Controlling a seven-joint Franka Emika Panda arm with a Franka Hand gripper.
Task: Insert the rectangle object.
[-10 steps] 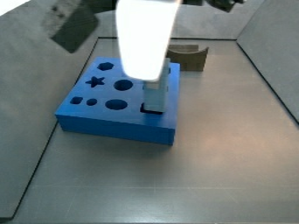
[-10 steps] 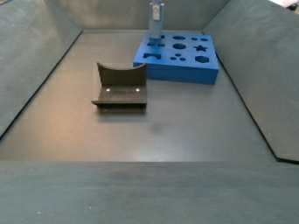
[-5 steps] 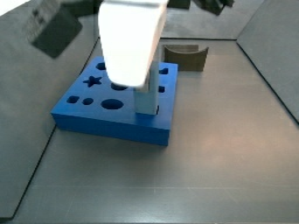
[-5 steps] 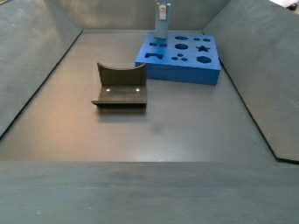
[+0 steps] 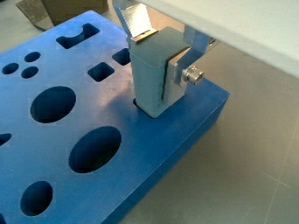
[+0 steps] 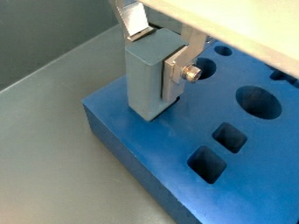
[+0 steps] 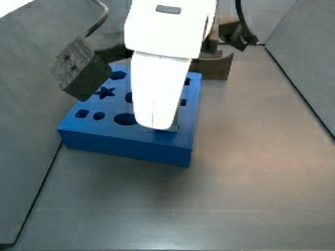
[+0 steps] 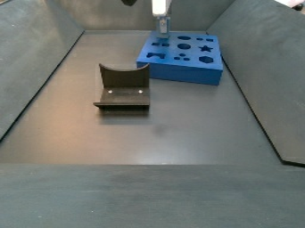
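The rectangle object, a pale blue bar [image 5: 149, 83], stands upright with its lower end in a slot near the edge of the blue board [image 5: 176, 149]. It shows the same way in both wrist views [image 6: 145, 87]. My gripper [image 5: 159, 58] is shut on the bar, one silver finger [image 5: 138, 21] on each flat side, and it also shows in a wrist view [image 6: 159, 54]. In a side view my white arm [image 7: 164, 59] hides the bar over the board [image 7: 124, 135]. In a side view the bar [image 8: 163, 28] is a thin sliver above the board [image 8: 185, 67].
The board has round, square and star holes [image 7: 105, 94]. The dark olive-brown notched block [image 8: 123, 89] sits on the floor apart from the board, and shows behind the arm in a side view [image 7: 217, 65]. Sloped grey walls [image 8: 36, 80] ring the floor.
My gripper has moved down with the bar, and the bar's lower end has sunk further into the board's slot. The board has shifted slightly and the notched block has stayed in place.
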